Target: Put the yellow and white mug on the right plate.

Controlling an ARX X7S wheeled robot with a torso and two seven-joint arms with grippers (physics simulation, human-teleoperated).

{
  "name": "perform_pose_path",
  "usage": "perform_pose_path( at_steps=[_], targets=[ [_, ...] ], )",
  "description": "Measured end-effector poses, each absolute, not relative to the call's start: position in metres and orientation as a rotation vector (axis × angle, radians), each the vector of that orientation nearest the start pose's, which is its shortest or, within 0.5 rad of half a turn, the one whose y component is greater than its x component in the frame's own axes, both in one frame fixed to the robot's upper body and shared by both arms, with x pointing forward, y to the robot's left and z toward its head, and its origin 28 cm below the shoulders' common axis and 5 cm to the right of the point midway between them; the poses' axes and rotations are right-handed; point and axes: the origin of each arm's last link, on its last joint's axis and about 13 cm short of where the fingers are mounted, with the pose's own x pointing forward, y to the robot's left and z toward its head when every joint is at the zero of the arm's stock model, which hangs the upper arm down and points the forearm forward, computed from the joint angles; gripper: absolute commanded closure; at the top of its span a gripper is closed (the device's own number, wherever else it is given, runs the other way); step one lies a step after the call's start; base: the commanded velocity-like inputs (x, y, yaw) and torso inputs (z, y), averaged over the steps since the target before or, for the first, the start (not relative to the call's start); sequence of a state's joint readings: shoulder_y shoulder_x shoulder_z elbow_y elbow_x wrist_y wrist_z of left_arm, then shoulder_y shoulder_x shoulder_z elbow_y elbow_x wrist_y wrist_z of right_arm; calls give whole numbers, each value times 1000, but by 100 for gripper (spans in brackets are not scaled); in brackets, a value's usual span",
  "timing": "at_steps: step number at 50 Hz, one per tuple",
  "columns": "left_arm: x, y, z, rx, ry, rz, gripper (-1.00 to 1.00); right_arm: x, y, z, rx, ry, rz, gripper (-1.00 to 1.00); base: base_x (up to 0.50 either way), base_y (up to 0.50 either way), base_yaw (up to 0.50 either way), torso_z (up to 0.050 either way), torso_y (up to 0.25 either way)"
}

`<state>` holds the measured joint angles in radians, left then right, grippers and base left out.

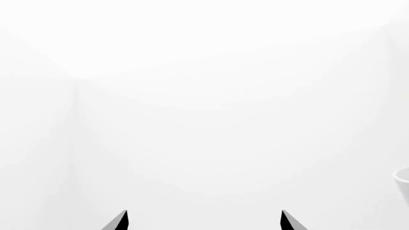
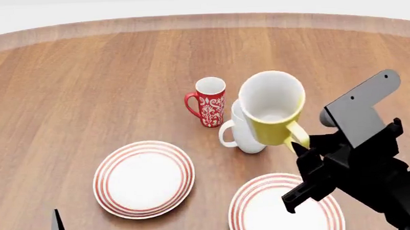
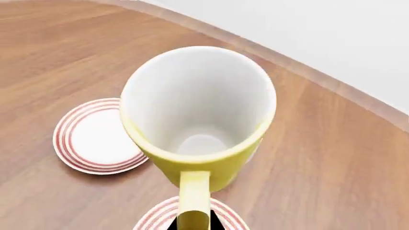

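The yellow and white mug (image 2: 272, 110) hangs in the air, tilted, held by its yellow loop handle. My right gripper (image 2: 300, 145) is shut on that handle. In the right wrist view the mug (image 3: 198, 120) shows its white inside, with the handle (image 3: 193, 201) between my fingers. The right plate (image 2: 263, 210), white with red rings, lies on the table below and in front of the mug, partly hidden by my arm; its rim shows in the right wrist view (image 3: 153, 215). My left gripper (image 1: 204, 220) is open and empty, facing a white surface.
A taller all-white mug (image 2: 243, 134) stands right behind the held mug. A red floral mug (image 2: 208, 102) stands to its left. The left plate (image 2: 144, 178) lies front left, also in the right wrist view (image 3: 96, 139). The wooden table edge (image 2: 201, 20) curves at the back.
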<state>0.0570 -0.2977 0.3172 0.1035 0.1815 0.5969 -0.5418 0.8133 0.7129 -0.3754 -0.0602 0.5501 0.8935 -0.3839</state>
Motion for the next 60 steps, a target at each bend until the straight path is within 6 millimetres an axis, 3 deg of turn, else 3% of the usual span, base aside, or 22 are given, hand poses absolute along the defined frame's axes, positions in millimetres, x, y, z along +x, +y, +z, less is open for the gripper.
perform_pose_path(
  at_steps=[17,31,60],
  targets=[
    [186,199,53,162,-669,53,-100,301,-224,167,-240,434,526,100,0,0,0,0,0],
    [187,200,54,165,-664,54,-100,305,-237,157,-218,472,488,100,0,0,0,0,1],
    [186,199,53,169,-665,46,-100,324,-235,135,-225,531,485,100,0,0,0,0,0]
  ],
)
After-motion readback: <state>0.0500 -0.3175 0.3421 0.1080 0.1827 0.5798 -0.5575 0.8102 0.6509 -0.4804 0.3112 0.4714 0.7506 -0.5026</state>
